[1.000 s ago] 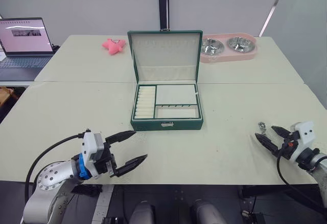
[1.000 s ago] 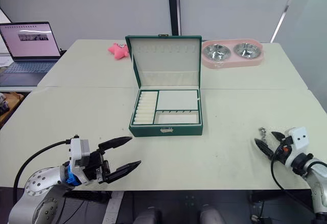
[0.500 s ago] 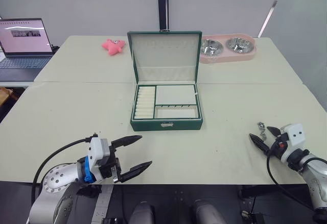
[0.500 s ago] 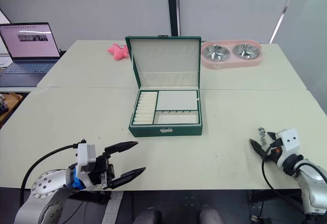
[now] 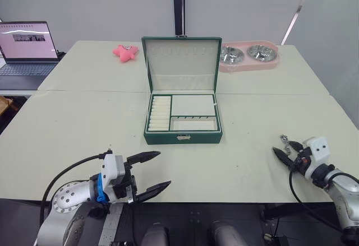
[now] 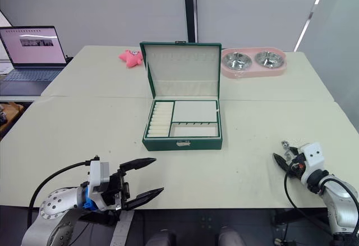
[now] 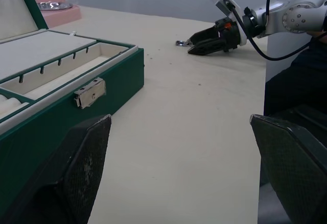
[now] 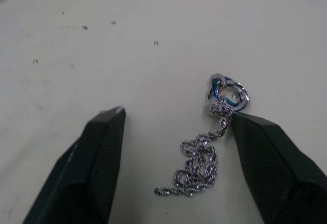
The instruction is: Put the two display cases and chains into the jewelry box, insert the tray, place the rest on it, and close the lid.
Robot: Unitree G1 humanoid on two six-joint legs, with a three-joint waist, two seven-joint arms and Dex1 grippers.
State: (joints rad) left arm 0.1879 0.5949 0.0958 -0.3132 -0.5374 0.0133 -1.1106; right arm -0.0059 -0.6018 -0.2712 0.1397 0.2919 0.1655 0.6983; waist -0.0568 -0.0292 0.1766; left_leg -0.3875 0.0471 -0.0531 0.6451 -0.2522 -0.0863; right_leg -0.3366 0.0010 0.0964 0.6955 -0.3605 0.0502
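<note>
On the cream table, near its right front edge, a short silver chain lies in a loose heap, with a small ring at one end. The right wrist view shows what the head views cannot: the chain sits between the two black fingers of the right gripper, jaws apart, one fingertip just beside the ring, perhaps touching it. From the ring the chain trails back toward the wrist, its long axis roughly along the fingers. In the head views the chain is only a small glint at the tips of the right gripper.

At the table's middle, well apart from the chain, the jewelry box stands with its lid raised upright and its silver clasp facing the robot. The tray sits inside, cream-lined, its ring rolls on the left. The box's long axis runs left to right.

The left gripper hovers at the near left edge of the table, jaws wide apart and holding nothing. Its wrist view takes in the clasp and the right gripper beyond.
</note>
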